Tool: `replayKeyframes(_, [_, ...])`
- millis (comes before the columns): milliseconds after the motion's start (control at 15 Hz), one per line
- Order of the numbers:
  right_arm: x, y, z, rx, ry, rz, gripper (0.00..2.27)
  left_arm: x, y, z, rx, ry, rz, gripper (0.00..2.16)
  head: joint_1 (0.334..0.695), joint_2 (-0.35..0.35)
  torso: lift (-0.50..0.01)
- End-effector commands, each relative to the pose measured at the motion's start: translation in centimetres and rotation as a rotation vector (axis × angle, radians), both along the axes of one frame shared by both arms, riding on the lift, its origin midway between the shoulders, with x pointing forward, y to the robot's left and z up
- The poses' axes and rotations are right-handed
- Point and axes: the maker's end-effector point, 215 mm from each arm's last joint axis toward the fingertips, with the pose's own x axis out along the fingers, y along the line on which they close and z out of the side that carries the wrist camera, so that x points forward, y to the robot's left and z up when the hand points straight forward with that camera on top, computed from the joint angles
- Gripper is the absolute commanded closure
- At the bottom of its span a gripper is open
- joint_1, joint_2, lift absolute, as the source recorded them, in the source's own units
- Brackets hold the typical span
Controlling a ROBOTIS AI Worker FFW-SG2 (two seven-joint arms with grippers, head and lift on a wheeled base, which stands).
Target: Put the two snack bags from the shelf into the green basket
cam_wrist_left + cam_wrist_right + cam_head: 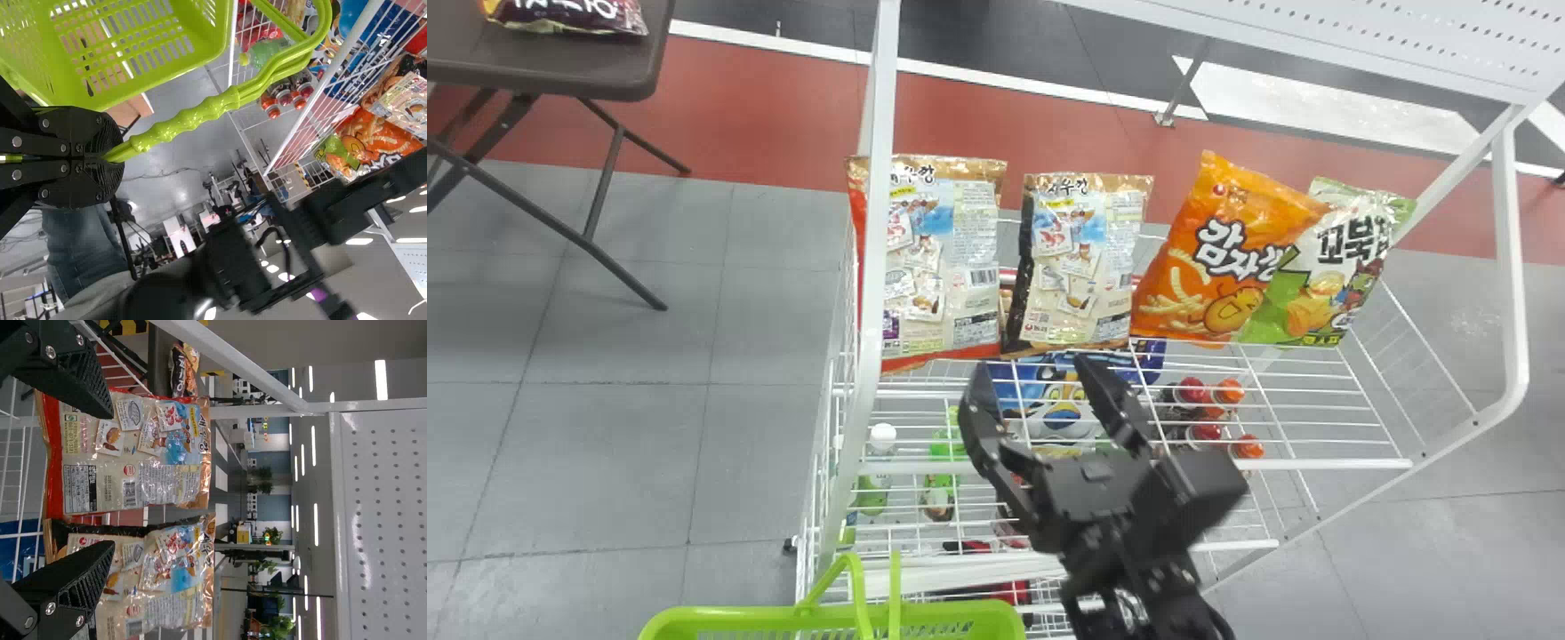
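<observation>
My right gripper [1036, 378] is open over the shelf's front part, near the lower edges of the upright red-edged bag [938, 258] and dark-edged bag [1083, 258]. An orange bag [1218, 249] and a green-white bag [1343, 267] lean to their right, overlapping. In the right wrist view, the open right gripper [112, 480] has one finger before the red-edged bag [140, 453] and the other before the dark-edged bag [153, 580]; nothing is held. The green basket [729, 615] is at the head view's bottom. My left gripper [110, 157] is shut on its handle [187, 120].
The white wire rack [1316, 464] has a post [876, 222] crossing the red-edged bag and a perforated panel [387, 520]. Bottles and a blue pack [1058, 404] sit on a lower level. A brown table [543, 67] with another bag stands at the far left.
</observation>
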Motion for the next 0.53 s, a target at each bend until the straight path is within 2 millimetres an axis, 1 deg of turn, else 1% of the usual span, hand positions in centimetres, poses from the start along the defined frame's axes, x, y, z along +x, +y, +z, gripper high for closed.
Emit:
replayKeyframes(0, [3.2, 1.2, -0.9, -0.019, 0.029, 0.014, 0.15, 0.1, 0.1, -0.1, 0.003, 0.0, 0.002, 1.97, 0.695, -0.35, -0.011])
replayKeyframes(200, [6.5, 1.6, -2.7, -0.036, 0.077, 0.017, 0.15, -0.1, 0.2, -0.3, 0.011, 0.01, -0.013, 1.97, 0.695, -0.35, -0.011])
replayKeyframes(333, [8.4, 1.5, -3.3, -0.042, 0.089, 0.014, 0.15, 0.0, 0.2, -0.4, 0.012, 0.01, -0.012, 1.97, 0.695, -0.35, -0.011])
replayKeyframes(467, [10.1, 1.8, -3.2, -0.038, 0.094, 0.02, 0.15, 0.2, 0.5, -0.6, 0.02, 0.013, -0.007, 1.97, 0.695, -0.35, -0.011])
